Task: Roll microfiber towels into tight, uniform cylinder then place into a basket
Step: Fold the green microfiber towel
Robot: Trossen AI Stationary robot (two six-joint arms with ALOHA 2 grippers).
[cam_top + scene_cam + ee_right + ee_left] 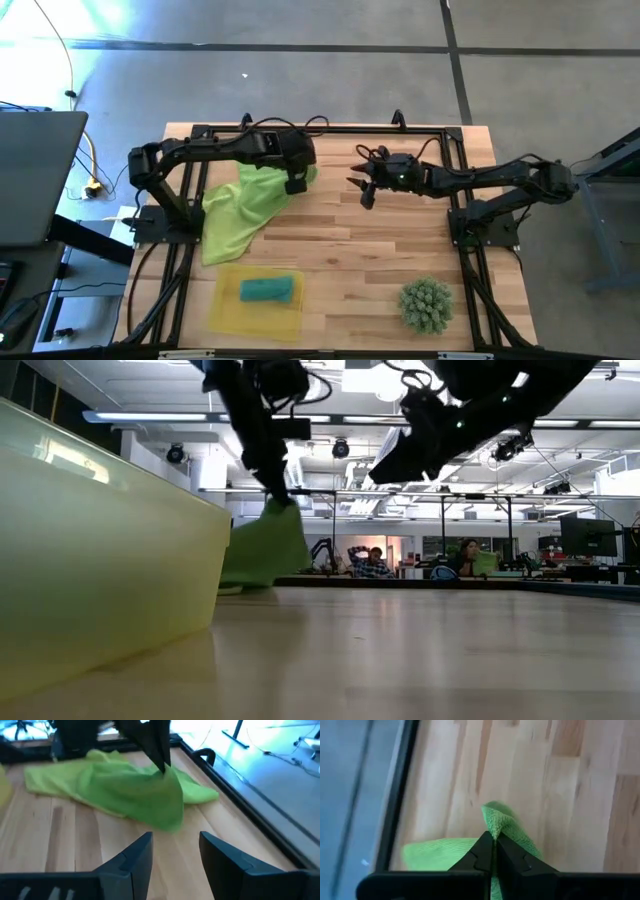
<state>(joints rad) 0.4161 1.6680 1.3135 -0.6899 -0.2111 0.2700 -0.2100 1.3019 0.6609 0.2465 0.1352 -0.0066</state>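
A lime-green microfiber towel (240, 212) lies spread on the wooden table's left half, one part lifted. My left gripper (296, 185) is shut on that raised part; it also shows in the low view (281, 500) and the left wrist view (494, 845). My right gripper (364, 190) hangs open and empty above the table, just right of the towel, its two fingers facing the towel (130, 790). The yellow translucent basket (225, 315) sits at the near left with a rolled teal towel (268, 290) lying in it. My left gripper pinches a raised bunch of the green towel (495, 822) between its two fingers, near the towel's far right end. The fingers point down from above. The pinched part is lifted into a peak (161, 774), and the rest of the towel drapes down and lies on the table.
A green spiky ball-like object (427, 305) sits at the near right. A black frame rail (320, 130) runs around the table. Bare wood lies between the towel and the right arm. People sit in the room far behind the table (372, 563).
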